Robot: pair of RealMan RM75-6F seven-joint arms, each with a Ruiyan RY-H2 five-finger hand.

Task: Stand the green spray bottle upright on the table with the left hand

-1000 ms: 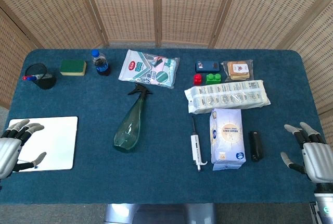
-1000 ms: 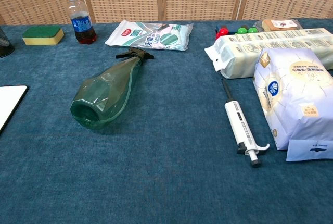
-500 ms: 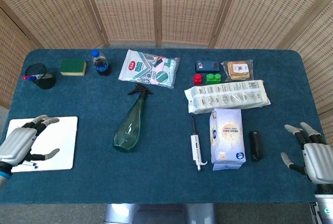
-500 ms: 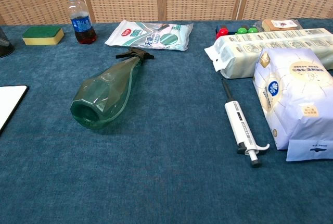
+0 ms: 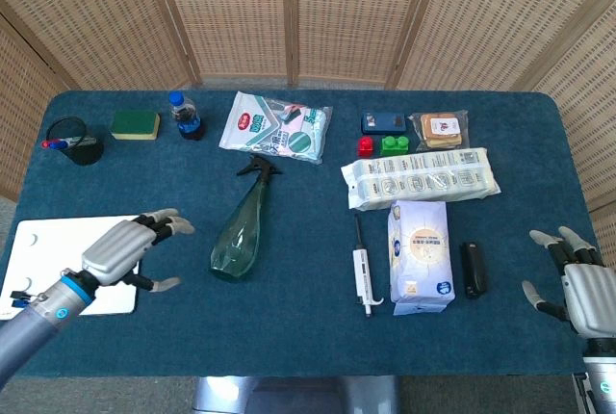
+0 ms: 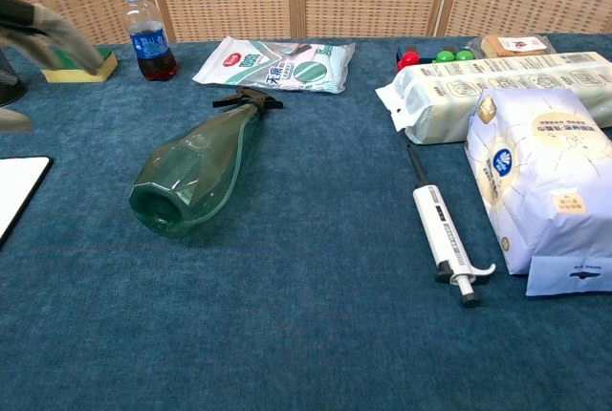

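**Left hand short of the fallen bottle; a roll or a tip-over is the risk**

Nearest the robot, the left hand (image 5: 123, 248) hovers over the right edge of the flat white board (image 5: 48, 245), fingers spread and holding nothing. At the near right corner the right hand (image 5: 576, 284) hovers by the table edge, fingers likewise apart and empty.

Just right of the left hand, but not touching it, the translucent green plastic spray bottle (image 5: 240, 228) lies on its side on the blue cloth-covered table (image 5: 289, 318), its wide base toward the near side and its black trigger head (image 5: 260, 166) pointing far. Right of it lie a white pipette (image 5: 362, 277) and a white paper packet (image 5: 420, 255); beyond the trigger head is a white-and-green plastic pouch (image 5: 277, 127).

The body is rounded, so a glancing touch would likely roll it away. A grip taken too near the slim neck could let the base swing and the bottle topple again when set down.
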